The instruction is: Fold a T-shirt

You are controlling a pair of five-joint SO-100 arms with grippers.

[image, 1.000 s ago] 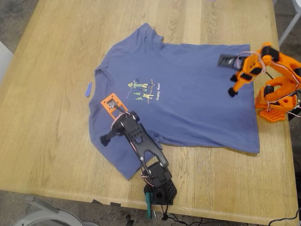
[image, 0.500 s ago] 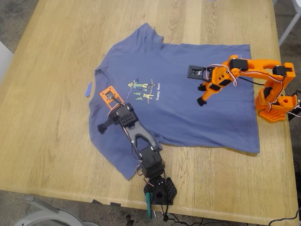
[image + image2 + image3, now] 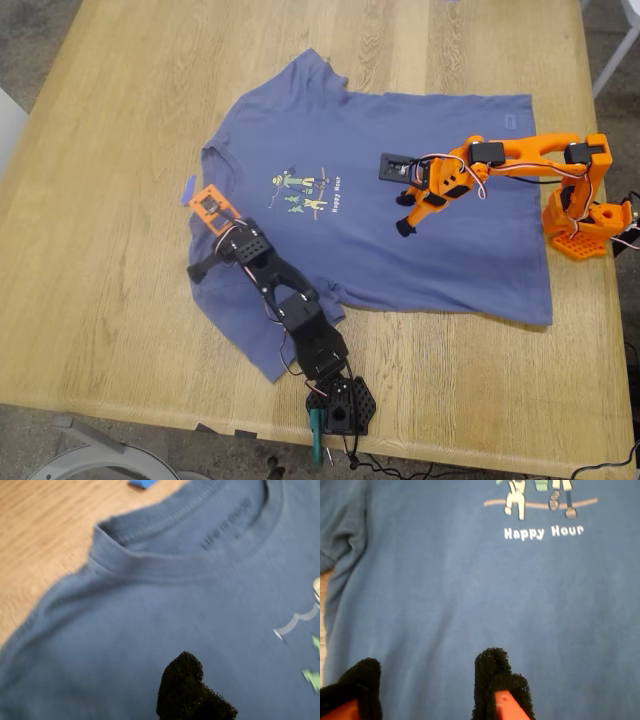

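Observation:
The slate-blue T-shirt [image 3: 470, 250] lies spread flat on the wooden table [image 3: 110, 110], chest print up, collar toward the exterior view's left. My first gripper [image 3: 212, 250], on the black arm, hovers over the shoulder just beside the collar [image 3: 165, 560]. Only one of its black fingertips [image 3: 185, 685] shows in the first wrist view, with plain fabric around it, and the jaws look open. My second gripper [image 3: 408, 208], on the orange arm, reaches over the shirt's middle [image 3: 445, 595] below the "Happy Hour" lettering [image 3: 543, 532]. It is open, its pads [image 3: 492, 675] spread apart with nothing held.
A small blue strip [image 3: 188, 188] lies on the wood next to the collar. The black arm's base [image 3: 340, 405] stands at the table's near edge, the orange base [image 3: 580, 225] at the exterior view's right edge. Bare wood surrounds the shirt.
The orange arm has stretched from its base out over the shirt's middle. The black arm's gripper has slid toward the collar, to the exterior view's left.

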